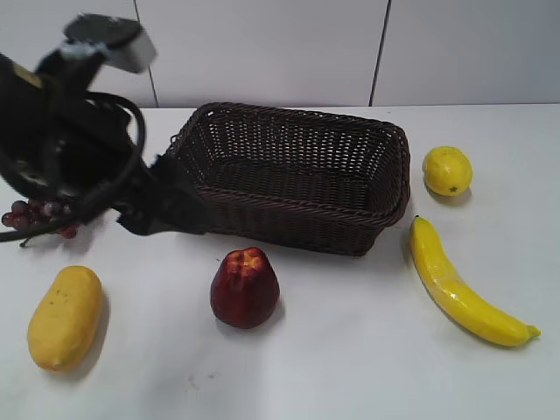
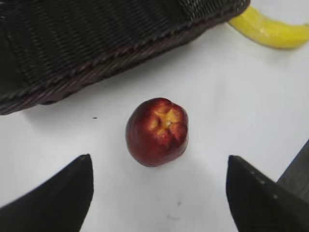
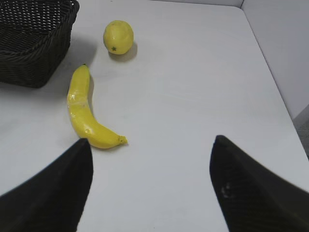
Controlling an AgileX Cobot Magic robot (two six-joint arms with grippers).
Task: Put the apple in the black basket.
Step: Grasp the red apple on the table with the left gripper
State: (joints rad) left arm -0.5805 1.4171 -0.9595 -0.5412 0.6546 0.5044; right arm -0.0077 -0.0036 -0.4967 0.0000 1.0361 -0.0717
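Observation:
The apple (image 1: 244,287), dark red with an orange-yellow patch on top, stands upright on the white table just in front of the black basket (image 1: 297,214). In the left wrist view the apple (image 2: 157,131) lies ahead of and between the two fingertips, untouched. My left gripper (image 2: 159,156) is open and empty; in the exterior view it (image 1: 171,208) hangs by the basket's left end, above and left of the apple. The basket's woven wall (image 2: 96,53) fills the top of that view. My right gripper (image 3: 150,138) is open and empty over bare table; it does not show in the exterior view.
A banana (image 1: 464,289) lies right of the basket, and a lemon (image 1: 447,170) sits behind it. A yellow mango (image 1: 65,317) lies at the front left. Dark grapes (image 1: 35,217) sit partly behind the left arm. The table's right edge (image 3: 270,72) borders a wall.

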